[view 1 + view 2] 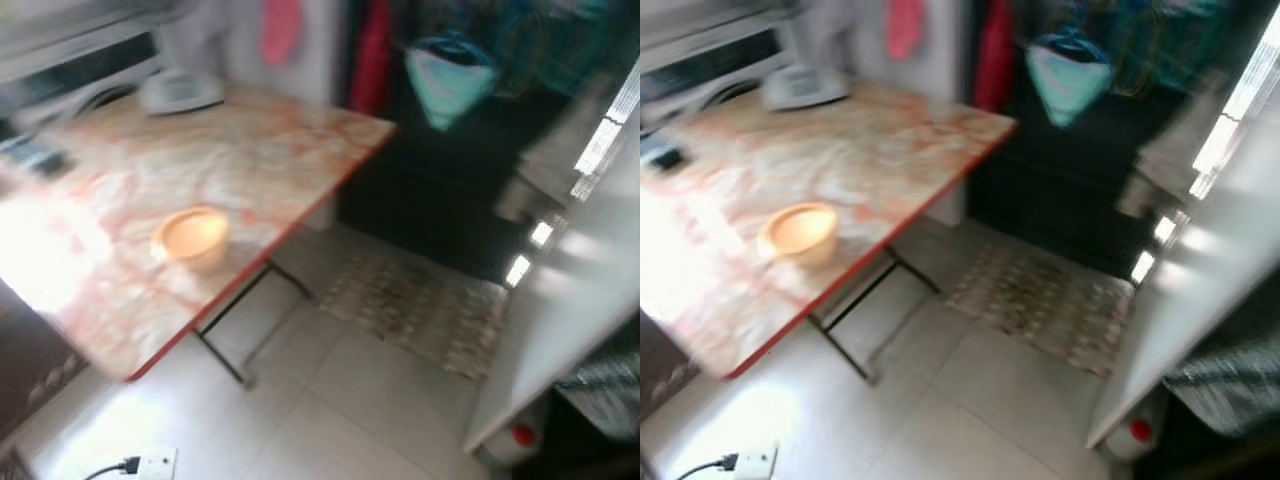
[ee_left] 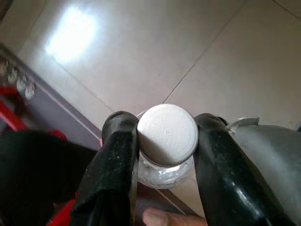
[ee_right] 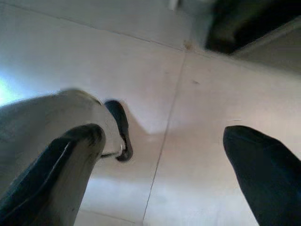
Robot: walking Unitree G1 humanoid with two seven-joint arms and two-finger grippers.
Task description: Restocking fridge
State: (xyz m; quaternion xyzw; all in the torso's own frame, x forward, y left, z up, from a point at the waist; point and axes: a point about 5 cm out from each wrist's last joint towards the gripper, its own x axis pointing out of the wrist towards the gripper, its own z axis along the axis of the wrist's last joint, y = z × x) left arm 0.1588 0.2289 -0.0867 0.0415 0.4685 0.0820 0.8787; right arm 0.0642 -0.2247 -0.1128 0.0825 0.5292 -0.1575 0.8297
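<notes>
Left gripper (image 2: 165, 155) has the bottle, right gripper (image 3: 162, 155) empty.
Left jaws clenched on a white-capped clear bottle (image 2: 167, 136) above the tiled floor (image 2: 141, 52); right jaws released, spread wide. Orange bowl (image 1: 190, 237) near counter (image 1: 240, 150) front edge. Head views blurred.

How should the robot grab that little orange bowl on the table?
Probably by the rim. The bowl sits upright and open near the table's front edge, with bare tabletop around it. Coming from above, one finger inside and one outside the near wall, suits its low round shape. The right tool is open and free; the left tool holds a jar.
</notes>
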